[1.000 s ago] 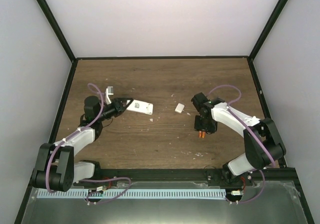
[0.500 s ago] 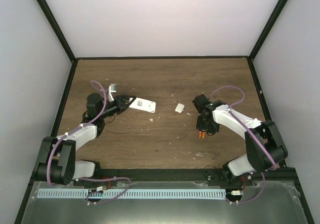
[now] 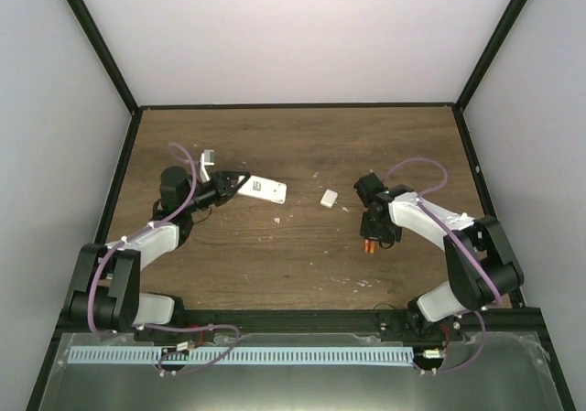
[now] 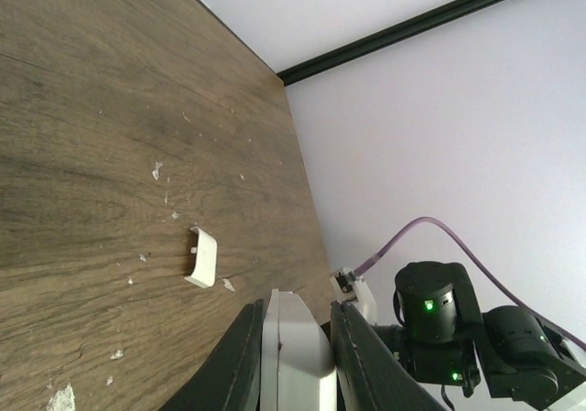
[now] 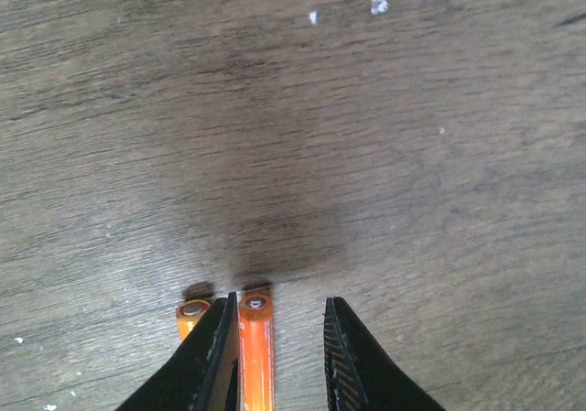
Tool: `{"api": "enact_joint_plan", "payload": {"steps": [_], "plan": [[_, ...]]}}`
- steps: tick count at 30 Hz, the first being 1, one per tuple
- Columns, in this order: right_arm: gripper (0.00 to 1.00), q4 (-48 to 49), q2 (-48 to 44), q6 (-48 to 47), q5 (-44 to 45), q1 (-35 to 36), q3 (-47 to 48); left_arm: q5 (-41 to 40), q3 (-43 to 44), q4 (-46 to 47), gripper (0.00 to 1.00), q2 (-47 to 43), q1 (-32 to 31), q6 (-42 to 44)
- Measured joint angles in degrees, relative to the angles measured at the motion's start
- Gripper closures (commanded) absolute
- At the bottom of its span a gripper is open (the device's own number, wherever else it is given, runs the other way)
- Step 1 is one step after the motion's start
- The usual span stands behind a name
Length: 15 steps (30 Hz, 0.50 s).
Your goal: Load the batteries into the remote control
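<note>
My left gripper (image 3: pixel 240 184) is shut on one end of the white remote control (image 3: pixel 265 189), which juts out to the right, left of the table's centre. In the left wrist view the remote (image 4: pixel 295 361) sits clamped between the gripper's (image 4: pixel 295 308) dark fingers. Two orange batteries (image 3: pixel 368 245) lie side by side on the wood under my right gripper (image 3: pixel 369 238). In the right wrist view the gripper (image 5: pixel 280 303) is open. One battery (image 5: pixel 256 351) lies between the fingers, against the left one. The other battery (image 5: pixel 190 318) lies just outside that finger.
A small plain white square piece (image 3: pixel 329 198) lies on the wood between the two grippers and also shows in the left wrist view (image 4: pixel 202 258). Pale crumbs speckle the brown table (image 3: pixel 302 146). Black frame rails and grey walls bound the table.
My left gripper has swung a little up and to the right with the remote in it. The right gripper has stayed over the batteries.
</note>
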Motion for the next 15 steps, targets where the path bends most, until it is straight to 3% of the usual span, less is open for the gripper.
{"api": "enact_joint_plan", "payload": {"steps": [15], "plan": [[0.88,4.04,1.75,-1.51,-1.86,-0.07,-2.36,0.31,0.44,0.13,1.0,0.81,0.0,0.0]]}}
